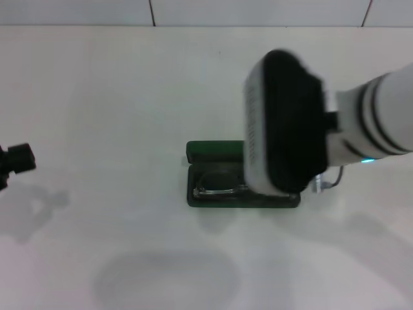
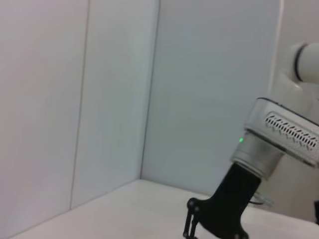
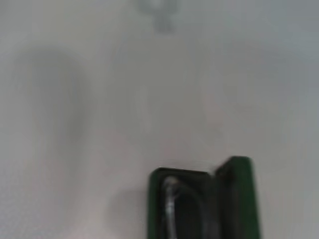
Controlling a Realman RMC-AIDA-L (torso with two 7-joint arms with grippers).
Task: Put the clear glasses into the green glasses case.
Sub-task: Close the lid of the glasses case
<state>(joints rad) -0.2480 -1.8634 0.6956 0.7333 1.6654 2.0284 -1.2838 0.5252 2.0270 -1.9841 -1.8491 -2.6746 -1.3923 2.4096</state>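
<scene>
The green glasses case point(image 1: 208, 199) lies open at the middle of the table, its lid point(image 1: 213, 152) standing up on the far side. The clear glasses point(image 1: 216, 183) rest inside on the dark lining; one lens and the rim show. My right arm's wrist point(image 1: 284, 123) hangs above the case's right half and hides it. The right wrist view looks down on one end of the case point(image 3: 241, 199) with the glasses point(image 3: 170, 199) in it. The left wrist view catches the right gripper point(image 2: 199, 226) from the side, low over the table. My left gripper point(image 1: 16, 160) stays at the table's far left edge.
The white table point(image 1: 129, 97) runs back to a tiled wall point(image 1: 258, 11). In the left wrist view, white wall panels point(image 2: 99, 99) meet at a corner behind the table.
</scene>
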